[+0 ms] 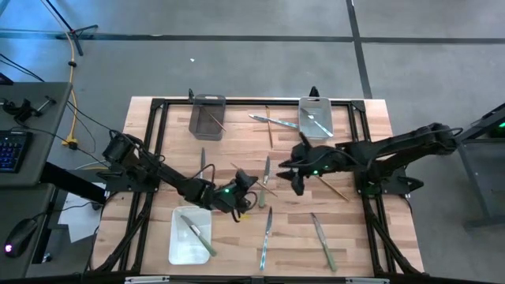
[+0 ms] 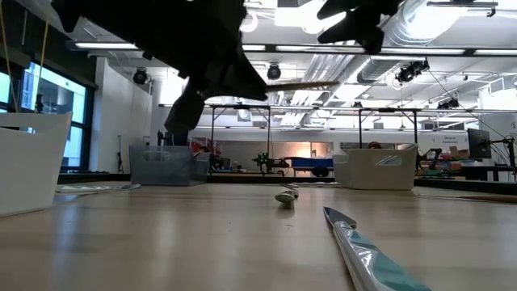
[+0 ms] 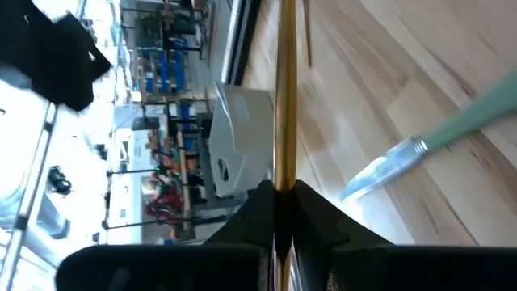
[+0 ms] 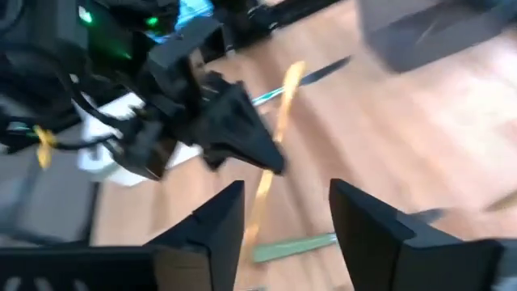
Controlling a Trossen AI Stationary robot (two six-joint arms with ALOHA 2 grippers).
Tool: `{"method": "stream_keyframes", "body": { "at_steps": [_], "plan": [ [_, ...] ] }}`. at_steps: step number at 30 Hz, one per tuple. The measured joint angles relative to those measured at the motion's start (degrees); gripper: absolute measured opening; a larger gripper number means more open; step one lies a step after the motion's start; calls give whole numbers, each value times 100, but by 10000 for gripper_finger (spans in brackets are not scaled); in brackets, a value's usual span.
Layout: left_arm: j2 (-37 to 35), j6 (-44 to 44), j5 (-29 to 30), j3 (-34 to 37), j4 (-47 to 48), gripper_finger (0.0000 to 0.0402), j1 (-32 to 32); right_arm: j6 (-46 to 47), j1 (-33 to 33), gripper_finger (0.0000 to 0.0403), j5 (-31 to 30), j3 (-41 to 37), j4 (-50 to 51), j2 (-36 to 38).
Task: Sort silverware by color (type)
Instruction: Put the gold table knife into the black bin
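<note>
The left claw (image 3: 283,212), near the centre of the high view, is clamped on a thin brown stick (image 3: 284,97) held above the tabletop (image 1: 371,237). The right claw (image 4: 283,222), just right of centre, has its fingers spread and faces the stick. The left claw should keep the stick and carry it to the dark bin itself; the right claw needn't take it.

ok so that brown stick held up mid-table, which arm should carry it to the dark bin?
Probably left. The left gripper is shut on the brown stick, lifted off the table. The right gripper is open and empty, close beside it. The dark bin sits at the far edge, nearer the left arm's side.
</note>
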State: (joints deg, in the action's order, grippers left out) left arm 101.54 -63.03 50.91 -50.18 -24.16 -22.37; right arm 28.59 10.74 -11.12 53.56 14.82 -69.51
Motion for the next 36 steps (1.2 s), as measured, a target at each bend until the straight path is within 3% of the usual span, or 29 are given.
{"method": "stream_keyframes", "body": {
  "at_steps": [3,8,14,19,25,31,36],
  "plan": [
    [-384,269,-229,423,-379,12,130,-224,96,177,-517,0,348,223],
    [-1588,649,-813,1286,-819,12,496,-495,218,171,-838,-2,401,264],
    [-2875,1090,-2160,2037,-825,12,1265,-1386,208,161,-1055,-2,-28,-83],
    [-3437,1727,-3414,2351,-820,12,1948,-3346,206,174,-1499,-7,-1403,-892],
    [-3780,1951,-4178,2434,-672,12,2429,-5211,72,211,-1372,-7,-3724,-1698],
    [-4027,2026,-4650,2431,-488,12,2718,-5870,-260,216,-921,-5,-5261,-2223],
    [-4129,2098,-4690,2429,-14,12,2938,-6022,-469,177,-404,-7,-5910,-2445]
  ]
}}
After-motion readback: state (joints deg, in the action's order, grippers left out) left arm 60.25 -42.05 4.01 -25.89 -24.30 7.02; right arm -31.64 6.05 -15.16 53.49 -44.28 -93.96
